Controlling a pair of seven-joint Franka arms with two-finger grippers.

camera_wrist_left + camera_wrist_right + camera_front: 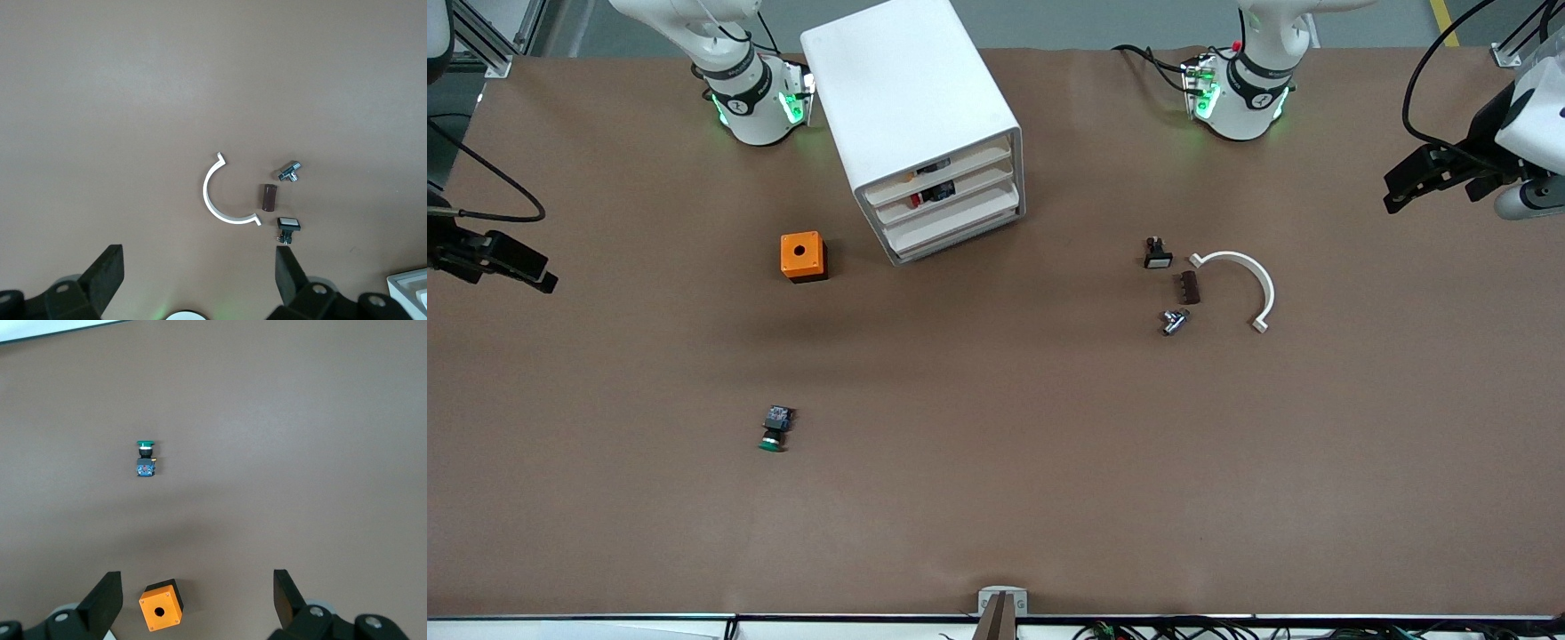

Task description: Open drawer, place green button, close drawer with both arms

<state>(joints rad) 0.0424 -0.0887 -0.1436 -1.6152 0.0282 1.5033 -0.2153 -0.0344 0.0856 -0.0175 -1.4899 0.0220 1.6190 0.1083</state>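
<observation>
You are looking at a start position: both arms are waiting high at the ends of the table [996, 533], and nothing is in hand yet. The left gripper [200, 280] is hanging with its fingers spread wide and empty over the table's end on the left arm's side, near the white half-ring clip [223, 197], the brown block [268, 198], the small metal fitting [291, 172] and the black button with the white cap [288, 227]. The right gripper [197, 603] is standing equally released and empty over the right arm's end, with the orange cube [161, 605] below it.

The button [775, 428] is lying on its side on the open table, green cap toward the front edge, well apart from everything else and nearer to the front camera than the orange cube. The drawer [951, 221], third down in the white cabinet [911, 107], is sitting closed; the cabinet is standing by the table's edge where the bases are, turned at an angle.

Here is what you are risking. The drawer fronts are stacked tightly, so a finger coming in slightly high is likely to hook the one above, which is already holding parts. The cabinet looks light and unanchored; pulling without the other arm bracing it may drag or swing the whole box. The button is small and rounded, so a pinch across its cap may squirt it away. And the white-capped button is an easy wrong pick.
</observation>
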